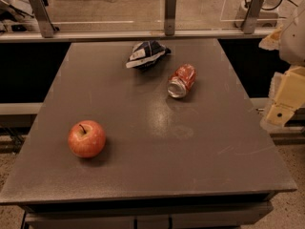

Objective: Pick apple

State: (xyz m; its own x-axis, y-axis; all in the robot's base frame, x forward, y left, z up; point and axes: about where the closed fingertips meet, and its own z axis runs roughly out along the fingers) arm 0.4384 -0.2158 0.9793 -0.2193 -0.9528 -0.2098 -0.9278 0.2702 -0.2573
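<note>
The apple [86, 138] is round and red with yellowish patches and a short dark stem. It sits upright on the grey table [157, 166] near the front left. My gripper [284, 99] is a pale yellowish form at the right edge of the view, off the table's right side and far from the apple. Nothing shows between it and the table's edge.
A crushed red soda can [181, 80] lies on its side right of the table's centre. A crumpled dark and white bag [147, 53] lies near the far edge. A glass barrier with metal posts [170, 12] runs along the back.
</note>
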